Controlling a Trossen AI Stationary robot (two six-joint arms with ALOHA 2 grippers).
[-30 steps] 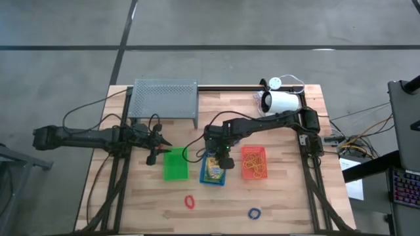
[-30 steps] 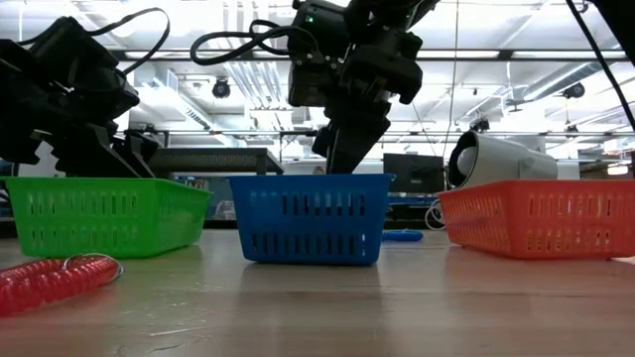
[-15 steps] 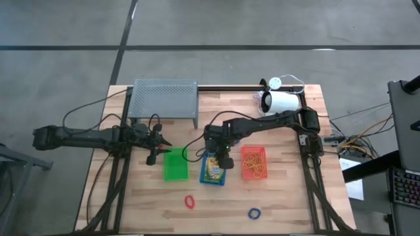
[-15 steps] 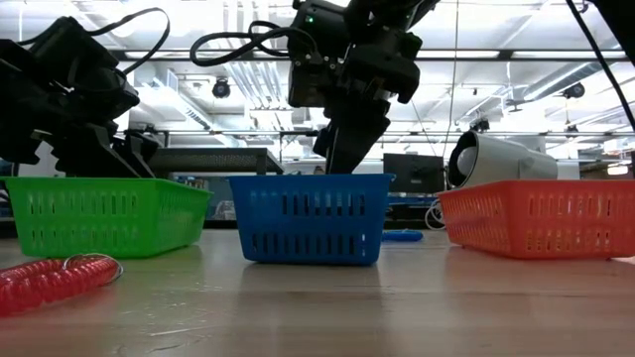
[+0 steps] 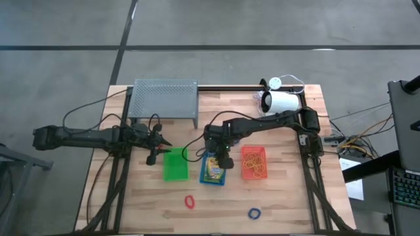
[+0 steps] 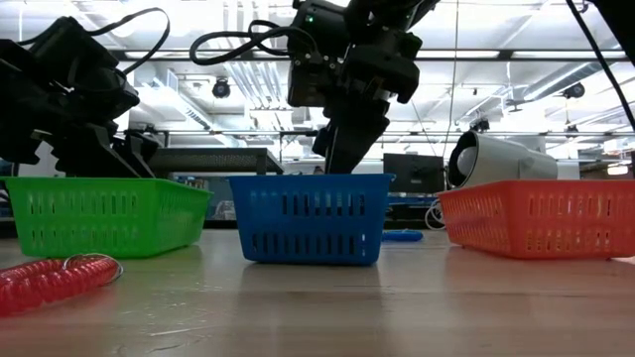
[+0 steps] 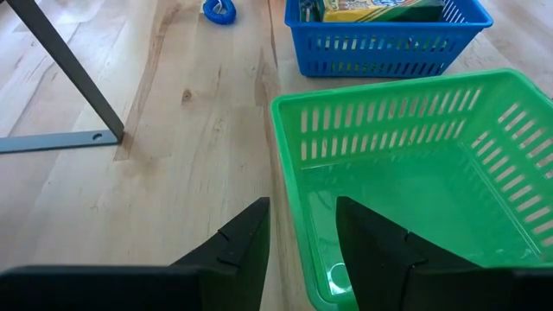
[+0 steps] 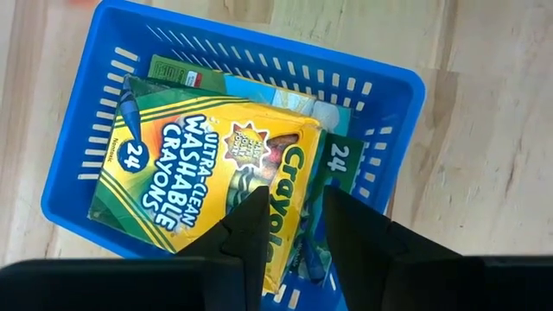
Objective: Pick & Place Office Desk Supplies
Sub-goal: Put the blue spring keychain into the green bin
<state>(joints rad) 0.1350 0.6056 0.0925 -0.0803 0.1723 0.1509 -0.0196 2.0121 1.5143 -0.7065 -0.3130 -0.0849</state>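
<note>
Right gripper (image 5: 225, 159) up over the blue basket (image 5: 212, 172), jaws apart with a small gap and nothing between them; right under the jaws, yellow-green crayon boxes (image 8: 203, 177) piled in that basket, the top one tilted on the others; fingertips close above the top box, touching or not, cannot tell; seen from the table's edge, the same gripper (image 6: 342, 149) pointing down to the basket's rim (image 6: 310, 180)

Left gripper (image 5: 163, 149) low by the corner of the green basket (image 5: 174, 164), jaws apart, gripping nothing; one finger (image 7: 239, 244) outside the green wall, the other finger (image 7: 373, 243) above the inside, so the rim (image 7: 288, 155) between the two; nothing seen inside that basket

Orange rubber bands (image 5: 254, 164) in the orange basket (image 5: 254, 151), beside the right jaws; red loop (image 5: 189, 201) and blue loop (image 5: 254, 213) flat on the wooden table (image 5: 282, 196), well apart from both grippers; red loop (image 6: 55, 278) also close up in the low view
</note>
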